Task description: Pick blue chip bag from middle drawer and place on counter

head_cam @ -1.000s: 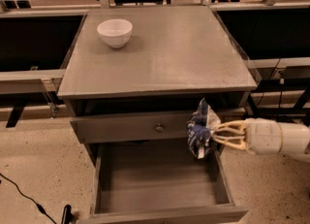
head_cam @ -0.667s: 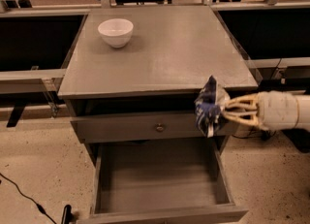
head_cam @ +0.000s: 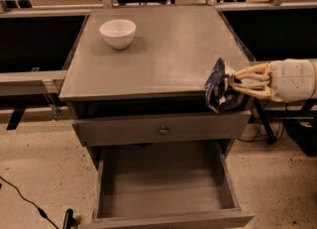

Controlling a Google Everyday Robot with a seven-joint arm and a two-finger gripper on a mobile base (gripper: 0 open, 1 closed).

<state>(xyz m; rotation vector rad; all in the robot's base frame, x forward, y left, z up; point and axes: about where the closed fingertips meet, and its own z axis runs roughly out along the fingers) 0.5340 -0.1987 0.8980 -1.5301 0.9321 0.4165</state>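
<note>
My gripper (head_cam: 232, 85) reaches in from the right and is shut on the blue chip bag (head_cam: 218, 86), a dark blue and white foil bag. The bag hangs in the air at the front right corner of the counter (head_cam: 163, 54), level with its front edge. The middle drawer (head_cam: 163, 181) is pulled open below, and its grey floor is bare.
A white bowl (head_cam: 118, 32) stands at the back left of the counter. A closed drawer front with a round brass knob (head_cam: 163, 130) sits between the counter and the open drawer. Dark low shelves flank the cabinet. A black cable (head_cam: 25, 200) lies on the floor at left.
My gripper has lifted the blue chip bag up from in front of the drawer front to counter height.
</note>
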